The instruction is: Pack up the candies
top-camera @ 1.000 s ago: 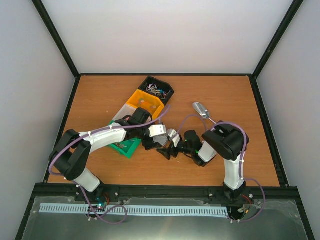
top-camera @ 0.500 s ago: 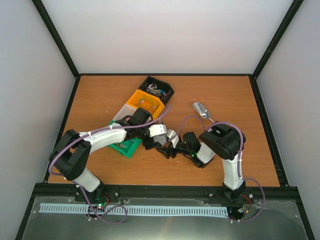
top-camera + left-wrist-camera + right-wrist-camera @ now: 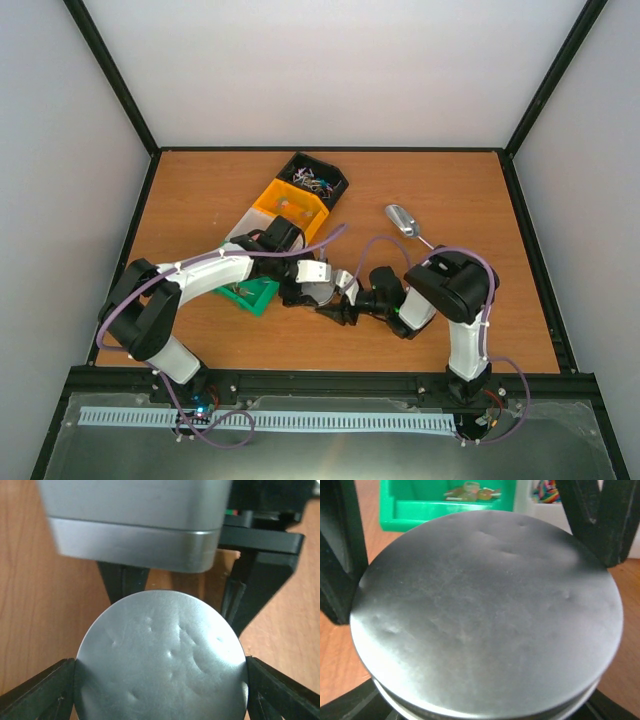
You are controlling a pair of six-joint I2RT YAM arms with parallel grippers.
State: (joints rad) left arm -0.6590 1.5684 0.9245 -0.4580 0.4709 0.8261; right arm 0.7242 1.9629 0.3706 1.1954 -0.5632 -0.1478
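Candies (image 3: 312, 181): a heap of tiny wrapped sweets in mixed colours lies in the black bin (image 3: 300, 160), at 12 o'clock on the tabletop (image 3: 200, 190). The right wrist view shows a few amber ones in the green bin (image 3: 258, 298) and bright striped ones in the white bin (image 3: 245, 224) next to it.
Bins: a close-set row runs from the black bin toward 7 o'clock, in the order orange bin (image 3: 272, 198), white, green. The left arm (image 3: 200, 275) lies across part of the white and green ones.
Metal lid (image 3: 162, 650): round, dull silver and lightly dented, it sits at 3 o'clock of the green bin, where the two arms meet. Whatever is beneath it is hidden.
Left jaws: clenched on the metal lid, with one black finger (image 3: 42, 692) touching its rim at 9 o'clock and the other at 3 o'clock.
Right jaws: they reach in from the right arm (image 3: 455, 290) and their tips vanish under the lid, so I cannot tell whether they grip.
Scoop (image 3: 402, 220): shiny metal, lying alone at 2 o'clock of the lid, well apart from the bins.
Tabletop: orange-brown wood grain with a thin black border.
Room: plain white walls (image 3: 330, 70) on three sides, with black frame posts (image 3: 110, 75) rising from the far corners. A black rail (image 3: 330, 380) at 6 o'clock carries both arm bases.
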